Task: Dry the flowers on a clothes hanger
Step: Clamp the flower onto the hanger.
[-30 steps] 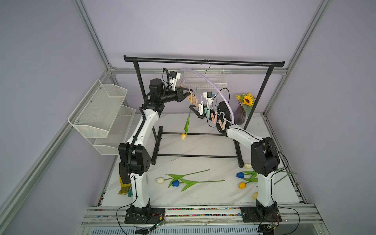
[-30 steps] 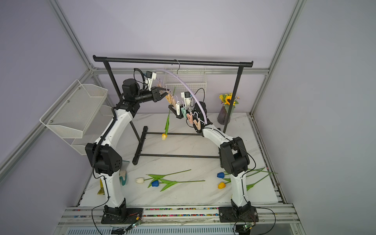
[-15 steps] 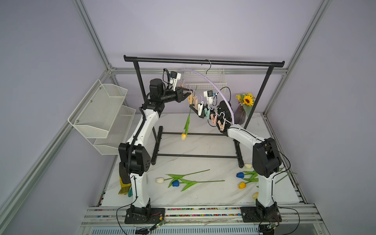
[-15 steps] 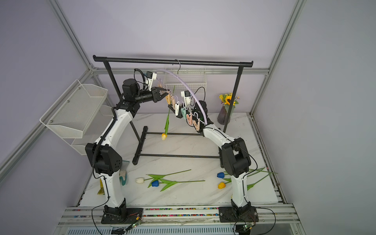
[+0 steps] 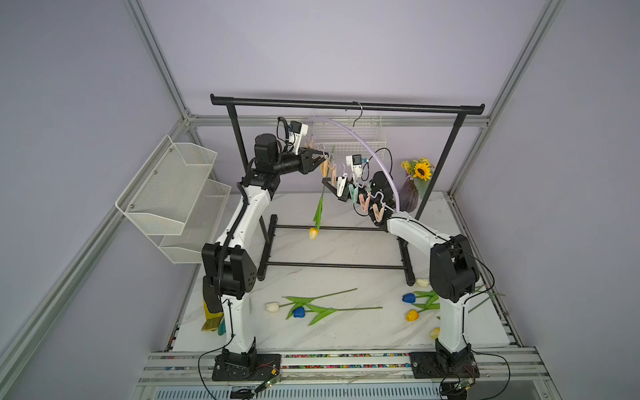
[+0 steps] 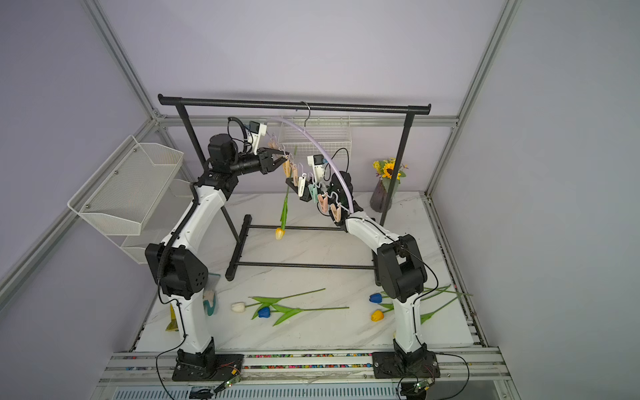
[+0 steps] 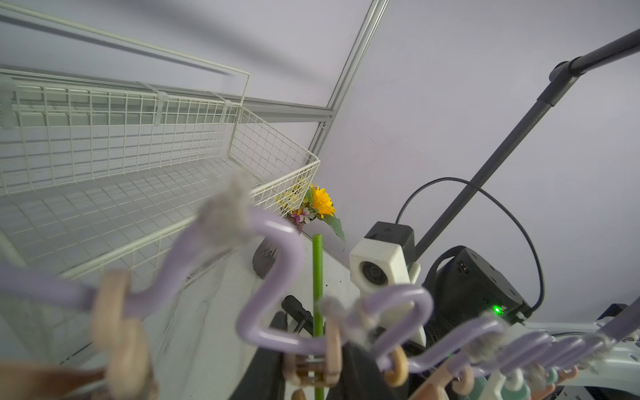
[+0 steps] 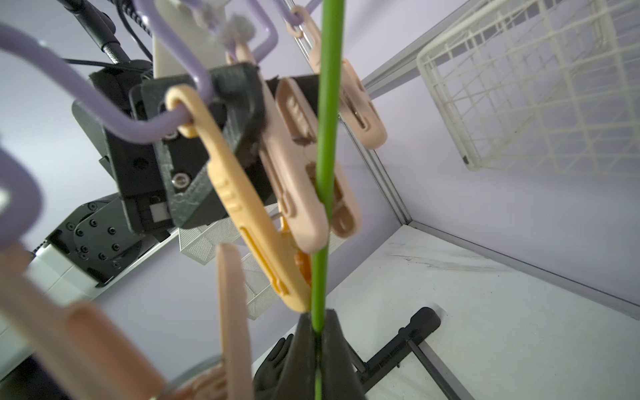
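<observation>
Tulip hangs head-down, its stem set in a peach clothespin on the lilac hanger. Right gripper is pinched tight on the stem just under that pin. Left gripper straddles the pin's handles; whether it presses, I cannot tell. Best the left lets go fully before the right frees the stem.

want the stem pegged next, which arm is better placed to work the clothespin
Left, I'd say: the left gripper is at the peach clothespin by the stem, while the right gripper is shut on that stem below it.
</observation>
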Motion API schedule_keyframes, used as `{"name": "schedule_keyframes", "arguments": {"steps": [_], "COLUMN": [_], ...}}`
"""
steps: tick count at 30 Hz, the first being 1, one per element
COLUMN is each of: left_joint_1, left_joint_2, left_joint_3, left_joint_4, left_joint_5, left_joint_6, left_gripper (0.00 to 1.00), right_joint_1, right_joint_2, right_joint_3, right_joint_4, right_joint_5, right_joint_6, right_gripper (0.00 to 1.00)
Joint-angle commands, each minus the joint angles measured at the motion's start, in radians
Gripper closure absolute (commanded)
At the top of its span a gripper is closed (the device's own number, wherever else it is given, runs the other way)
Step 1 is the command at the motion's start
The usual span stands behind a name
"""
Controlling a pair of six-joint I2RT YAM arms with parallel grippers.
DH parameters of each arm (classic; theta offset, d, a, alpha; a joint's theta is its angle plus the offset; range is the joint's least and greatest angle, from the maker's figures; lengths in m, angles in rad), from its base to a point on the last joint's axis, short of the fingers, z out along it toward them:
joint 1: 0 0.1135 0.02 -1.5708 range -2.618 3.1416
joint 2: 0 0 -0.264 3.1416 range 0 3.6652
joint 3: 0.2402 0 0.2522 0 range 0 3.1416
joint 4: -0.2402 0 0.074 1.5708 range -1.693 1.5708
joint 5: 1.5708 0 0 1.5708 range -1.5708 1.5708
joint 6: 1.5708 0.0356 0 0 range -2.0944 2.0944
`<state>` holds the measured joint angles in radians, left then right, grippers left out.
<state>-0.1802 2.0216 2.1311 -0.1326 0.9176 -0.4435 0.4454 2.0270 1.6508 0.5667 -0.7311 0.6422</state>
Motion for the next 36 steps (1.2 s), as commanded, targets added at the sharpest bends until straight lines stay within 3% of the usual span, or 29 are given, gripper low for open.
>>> {"name": "schedule_keyframes", "arguments": {"steps": [1, 4, 22, 27, 32, 36], "left_joint_1": [-0.003, -0.004, 0.003, 0.008, 0.008, 0.008], "left_joint_2": [-0.003, -0.004, -0.111, -0.176, -0.229, -0.271], "left_joint_3": [-0.003, -0.005, -0.127, -0.2, -0.248, -0.284], "left_joint_4": [0.062, 0.064, 0.06, 0.033, 0.003, -0.021], "left_joint_5": [0.007, 0.007, -0.062, -0.133, -0.17, -0.207], "left_joint_6": [-0.011, -0.011, 0.034, 0.068, 0.095, 0.098], "left_gripper": [0.72, 0.68, 0.2, 0.19, 0.18, 0.18], "right_joint_1": [0.008, 0.008, 0.007, 0.007, 0.002, -0.007], "right_joint_2": [-0.044, -0.048, -0.059, -0.069, -0.079, -0.091], "right_joint_3": [0.023, 0.023, 0.015, -0.015, -0.036, -0.063], "right_joint_4": [-0.008, -0.014, -0.115, -0.124, -0.13, -0.137], "right_joint_5": [-0.018, -0.018, 0.033, 0.073, 0.095, 0.115], "right_joint_6": [-0.015, -0.019, -0.099, -0.134, -0.151, -0.16], "right_gripper": [1.0, 1.0, 1.0, 0.96, 0.79, 0.72]}}
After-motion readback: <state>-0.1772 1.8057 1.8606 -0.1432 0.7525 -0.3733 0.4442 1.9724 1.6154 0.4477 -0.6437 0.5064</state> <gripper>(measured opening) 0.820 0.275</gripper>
